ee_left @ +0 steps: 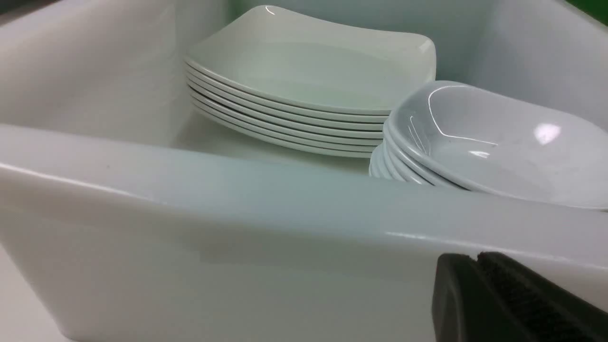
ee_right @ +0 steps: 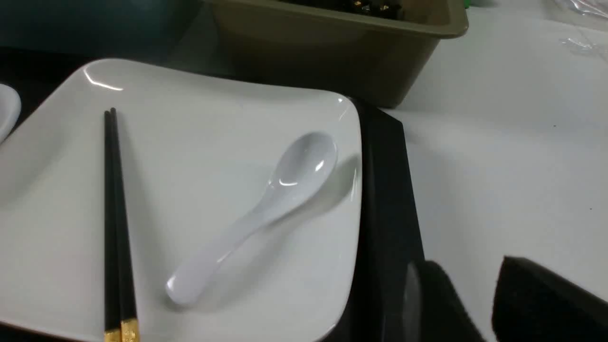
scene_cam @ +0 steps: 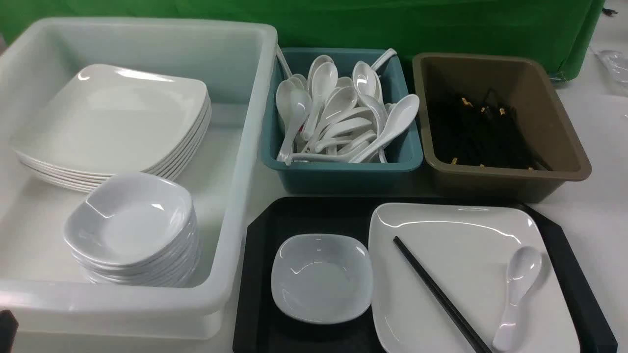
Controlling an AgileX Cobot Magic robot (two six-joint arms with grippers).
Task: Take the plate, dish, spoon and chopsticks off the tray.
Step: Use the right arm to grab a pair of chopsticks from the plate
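The white surface [scene_cam: 598, 206] carries everything. Biggest on it is the white tub [scene_cam: 251, 147] on the left, holding a stack of square plates [scene_cam: 113, 117] at the back and a stack of small dishes [scene_cam: 130, 225] nearer me.

To its right, at the front, sits the black tray [scene_cam: 255, 274], and nothing has left it yet. The plate [scene_cam: 471, 245] fills the tray's right side. The dish [scene_cam: 321, 278] sits on the tray floor just left of it.

Behind the tray stand the brown bin [scene_cam: 490, 189] of black chopsticks and, on its left, the teal bin [scene_cam: 343, 179] heaped with white spoons.

The chopsticks [scene_cam: 436, 291] lie side by side, slanting across the plate (gold-tipped at the near end). The spoon [scene_cam: 517, 294] rests on the plate's right part, bowl up and pointing away from me, well apart from the chopsticks.

The right claw [ee_right: 479, 304] sits by the tray's right rim, its fingers spread with bare surface showing between them, gripping nothing. The left claw [ee_left: 479, 275] is just outside the tub's near wall. Only a dark corner shows, but it is clenched shut.
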